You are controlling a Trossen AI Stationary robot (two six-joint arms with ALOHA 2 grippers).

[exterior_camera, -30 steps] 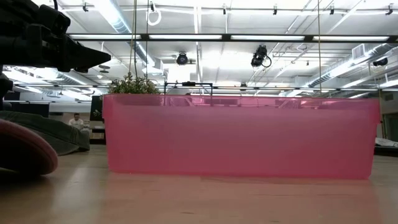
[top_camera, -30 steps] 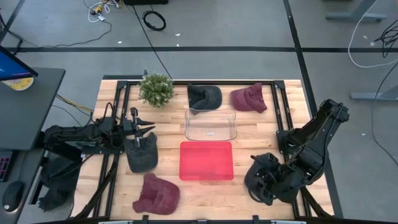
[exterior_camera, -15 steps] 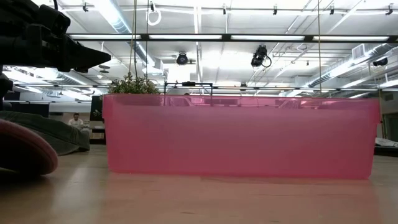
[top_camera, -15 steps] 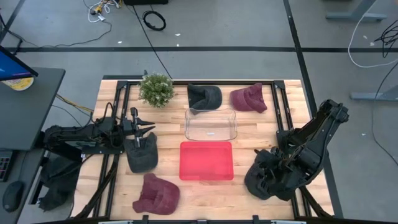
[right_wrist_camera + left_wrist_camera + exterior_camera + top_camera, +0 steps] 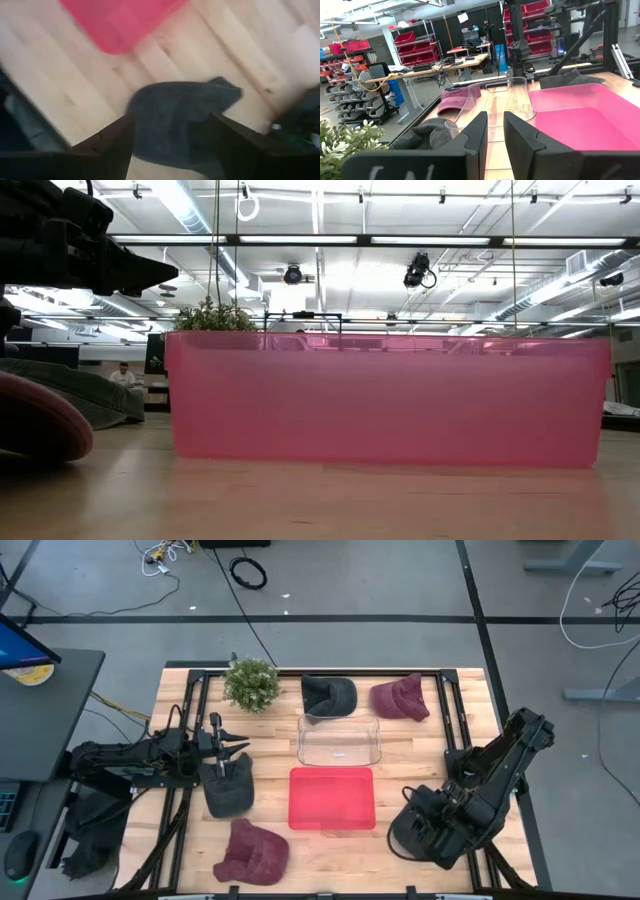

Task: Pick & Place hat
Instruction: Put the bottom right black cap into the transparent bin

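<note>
Several hats lie on the wooden table: a dark grey one (image 5: pixel 228 786) under my left gripper (image 5: pixel 238 747), a maroon one (image 5: pixel 252 851) near the front edge, and a dark grey one (image 5: pixel 328 694) and a maroon one (image 5: pixel 400 698) at the far edge. My left gripper (image 5: pixel 495 134) hovers level with a narrow gap between its fingers. My right gripper (image 5: pixel 418 830) is open, near the table's front right. In its wrist view (image 5: pixel 172 118) the fingers stand on either side of another dark grey hat (image 5: pixel 185 127) lying flat on the table below.
A pink bin (image 5: pixel 332 798) sits mid-table with a clear bin (image 5: pixel 340 741) behind it. A small potted plant (image 5: pixel 251 683) stands at the far left. Black frame rails run along both sides of the table. Bare wood shows between the pink bin and my right arm.
My right arm has shifted a little lower, and its wrist has turned over the dark grey hat. My left arm and the other hats have kept still.
</note>
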